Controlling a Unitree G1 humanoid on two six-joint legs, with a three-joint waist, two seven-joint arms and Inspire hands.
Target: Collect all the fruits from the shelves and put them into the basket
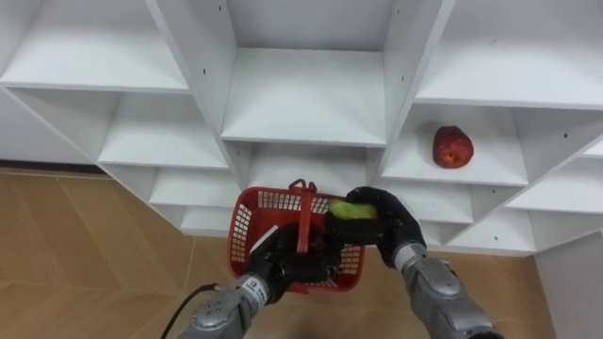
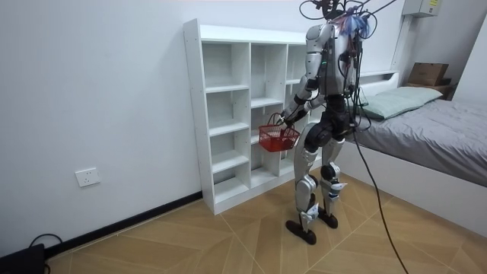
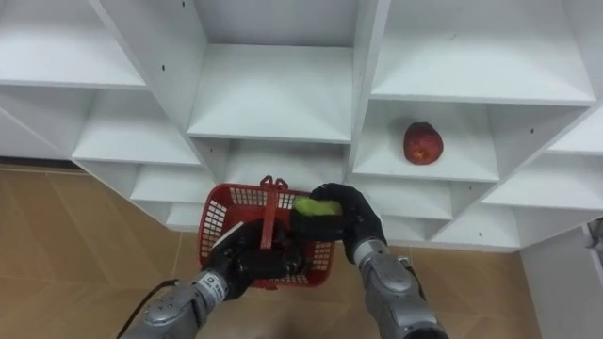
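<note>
Left eye view: right hand [image 1: 391, 222], fingers curled round a green fruit [image 1: 352, 210], holds it over the red basket [image 1: 251, 215]. The left hand [image 1: 283, 265] grips the basket's handle. A red apple [image 1: 452, 147] sits in a closet [image 1: 311, 104] compartment to the right. It is probably light, firm and smooth-skinned, so cup it round the middle.

One red basket [image 1: 247, 209], one green fruit [image 1: 350, 210], one red apple [image 1: 452, 147], one white closet [image 1: 306, 94], one bed [image 2: 449, 137], one wall socket [image 2: 88, 177].
</note>
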